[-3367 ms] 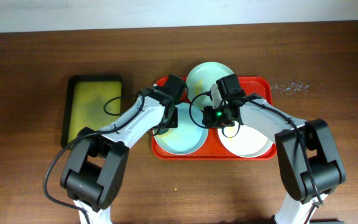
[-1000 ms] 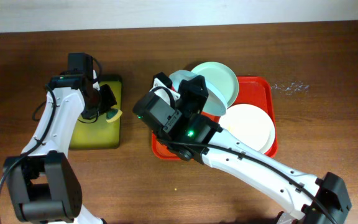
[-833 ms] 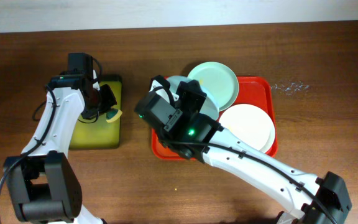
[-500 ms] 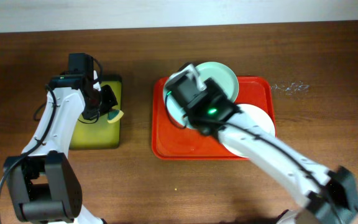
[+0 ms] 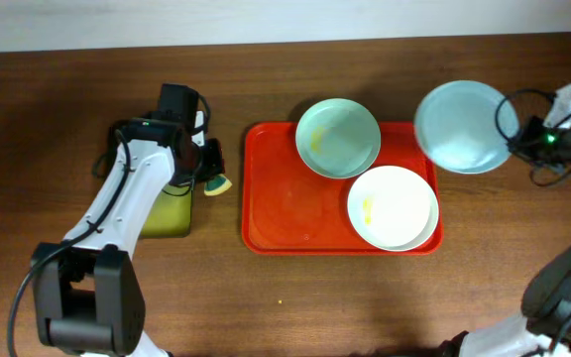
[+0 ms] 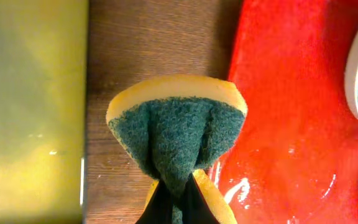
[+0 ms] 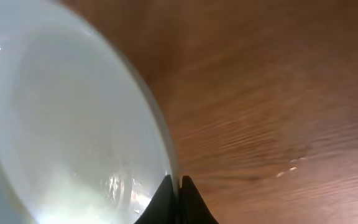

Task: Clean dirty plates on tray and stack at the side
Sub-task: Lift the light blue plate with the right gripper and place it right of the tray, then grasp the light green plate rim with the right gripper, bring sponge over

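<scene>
Dark wooden table [image 5: 67, 59]. Red tray [image 5: 295, 218] at centre, with a smaller yellowish tray [image 6: 30, 93] to its left. Green plate [image 5: 338, 139] on the red tray's far rim and white plate [image 5: 393, 206] in its near-right corner, both smeared yellow. Blue plate [image 5: 462, 126] is off the tray, to its right – right gripper [image 7: 179, 196] pinches its rim. Left gripper [image 6: 178, 199] clamps a folded sponge [image 6: 176, 124] over the gap between the trays.

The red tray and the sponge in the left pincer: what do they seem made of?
The red tray looks like glossy moulded plastic, given its bright highlights. The sponge seems yellow foam with coarse green scouring fibre, folded by the left pincer.
</scene>
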Controlling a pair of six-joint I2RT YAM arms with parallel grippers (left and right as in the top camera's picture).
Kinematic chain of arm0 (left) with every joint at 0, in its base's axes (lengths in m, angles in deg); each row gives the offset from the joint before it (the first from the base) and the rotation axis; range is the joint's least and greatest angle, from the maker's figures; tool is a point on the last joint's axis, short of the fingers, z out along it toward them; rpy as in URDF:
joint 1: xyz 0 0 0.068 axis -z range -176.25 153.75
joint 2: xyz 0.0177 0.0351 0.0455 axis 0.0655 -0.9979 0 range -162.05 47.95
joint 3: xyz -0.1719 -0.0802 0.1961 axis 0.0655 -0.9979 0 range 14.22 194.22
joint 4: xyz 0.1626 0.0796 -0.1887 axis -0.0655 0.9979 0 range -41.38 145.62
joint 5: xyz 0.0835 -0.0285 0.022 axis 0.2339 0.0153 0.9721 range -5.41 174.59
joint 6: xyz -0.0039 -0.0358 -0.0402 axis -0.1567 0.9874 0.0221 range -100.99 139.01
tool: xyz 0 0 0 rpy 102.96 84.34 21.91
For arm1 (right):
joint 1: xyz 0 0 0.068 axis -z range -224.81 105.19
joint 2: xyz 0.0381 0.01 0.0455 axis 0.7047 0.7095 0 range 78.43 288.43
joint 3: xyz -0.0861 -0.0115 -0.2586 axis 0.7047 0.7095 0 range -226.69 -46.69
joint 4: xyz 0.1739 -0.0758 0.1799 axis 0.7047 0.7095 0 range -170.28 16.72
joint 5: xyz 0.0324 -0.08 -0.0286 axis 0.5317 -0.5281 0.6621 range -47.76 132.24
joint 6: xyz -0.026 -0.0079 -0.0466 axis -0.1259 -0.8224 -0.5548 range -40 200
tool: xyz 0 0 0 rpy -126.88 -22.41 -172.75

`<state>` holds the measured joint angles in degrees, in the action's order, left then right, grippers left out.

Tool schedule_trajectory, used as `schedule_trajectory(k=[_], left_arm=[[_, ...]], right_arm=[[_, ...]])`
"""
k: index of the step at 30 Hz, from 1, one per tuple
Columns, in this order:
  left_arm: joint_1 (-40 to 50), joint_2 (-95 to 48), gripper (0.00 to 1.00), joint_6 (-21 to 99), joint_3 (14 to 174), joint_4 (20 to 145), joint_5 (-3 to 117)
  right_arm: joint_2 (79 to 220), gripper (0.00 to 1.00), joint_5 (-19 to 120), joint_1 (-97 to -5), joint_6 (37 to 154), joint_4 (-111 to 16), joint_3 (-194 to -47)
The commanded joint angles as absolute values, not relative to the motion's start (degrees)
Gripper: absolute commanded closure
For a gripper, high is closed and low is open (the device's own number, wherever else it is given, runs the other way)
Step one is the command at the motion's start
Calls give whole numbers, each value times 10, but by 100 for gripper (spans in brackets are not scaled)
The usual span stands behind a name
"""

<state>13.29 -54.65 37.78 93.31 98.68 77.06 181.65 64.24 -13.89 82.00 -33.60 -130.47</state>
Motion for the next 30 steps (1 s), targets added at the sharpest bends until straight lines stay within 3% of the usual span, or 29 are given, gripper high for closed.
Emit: schedule_trajectory(k=[1,6,9,10,17,19,21,23,26,30], left_arm=[[155,-529,100,364,939,984,764],[183,-529,100,364,939,973,767],[194,-529,100,364,939,957,768],[194,-529,100,364,939,958,768],[194,-529,100,364,939,958,768],[194,-529,100,364,939,956,768],[194,-530,100,364,939,948,768],[194,-530,100,364,939,943,768],[194,-530,100,364,939,945,768],[194,-530,100,364,939,945,768]], right_arm=[[1883,96,656,-100,876,-380,-1307],[1977,95,656,-58,876,-418,-1307],[1976,76,641,-58,876,-411,-1309],[1975,60,641,-58,876,-401,-1310],[1820,50,643,-69,925,-377,-1312],[1750,44,643,-112,925,-381,-1312],[1729,44,643,-193,909,-382,-1312],[1755,45,611,-296,888,-394,-1311],[1836,55,482,-429,888,-439,-1311],[1933,55,424,-503,889,-479,-1311]])
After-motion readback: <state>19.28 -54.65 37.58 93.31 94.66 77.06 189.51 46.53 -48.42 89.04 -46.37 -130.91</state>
